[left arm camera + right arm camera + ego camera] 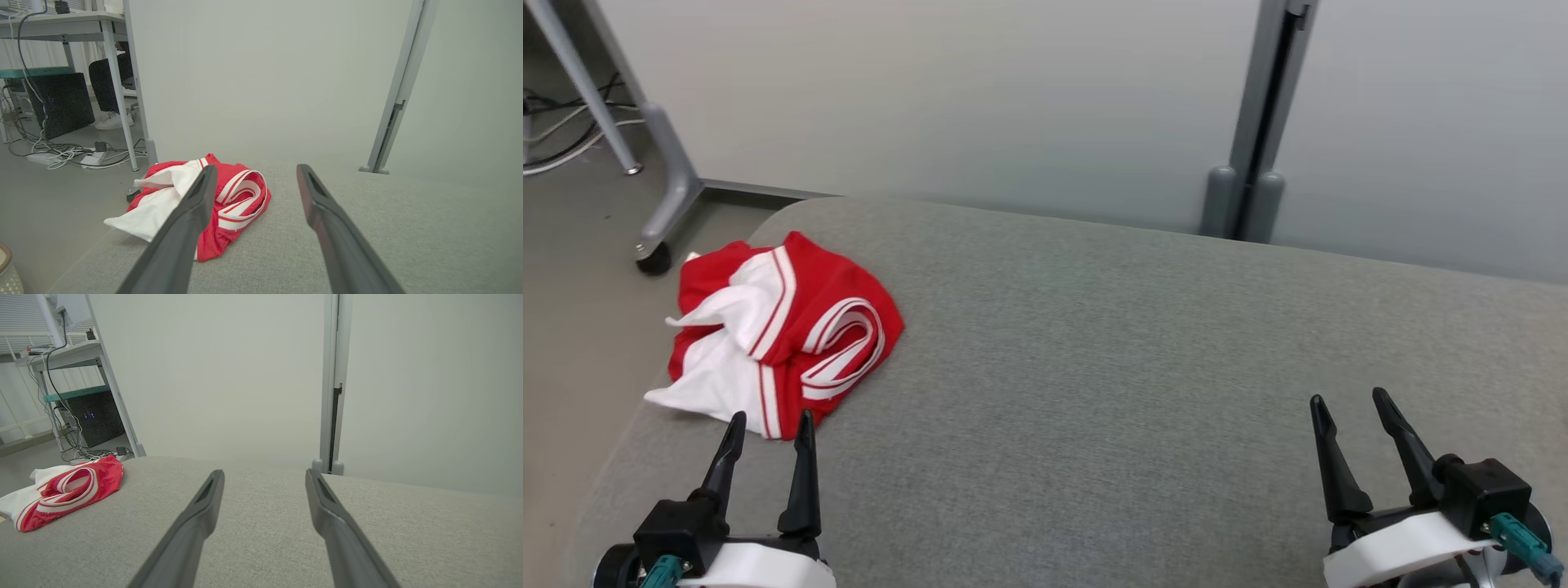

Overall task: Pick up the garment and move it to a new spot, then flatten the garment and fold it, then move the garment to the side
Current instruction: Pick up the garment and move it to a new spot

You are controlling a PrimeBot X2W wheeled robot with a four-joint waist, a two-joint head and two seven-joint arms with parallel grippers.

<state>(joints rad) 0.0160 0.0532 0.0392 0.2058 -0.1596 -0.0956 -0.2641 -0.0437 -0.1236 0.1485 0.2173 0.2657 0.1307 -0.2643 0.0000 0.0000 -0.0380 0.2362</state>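
Observation:
A crumpled red and white garment point(784, 331) lies at the left edge of the grey padded table point(1135, 343), one white corner hanging over that edge. My left gripper point(772, 418) stands open just in front of the garment, its fingertips close to the near hem, nothing between them. In the left wrist view the garment point(237, 196) lies ahead and left of the open left gripper point(256, 168). My right gripper point(1349, 398) is open at the lower right, far from the cloth. From the right wrist the garment point(69, 490) shows at far left, with the right gripper point(265, 473) open over bare table.
A grey partition wall point(1013, 98) with an upright post point(1258, 122) runs behind the table. Left of the table is floor with a wheeled frame leg point(658, 237), cables point(69, 153), a desk point(61, 24) and a black computer case point(61, 104).

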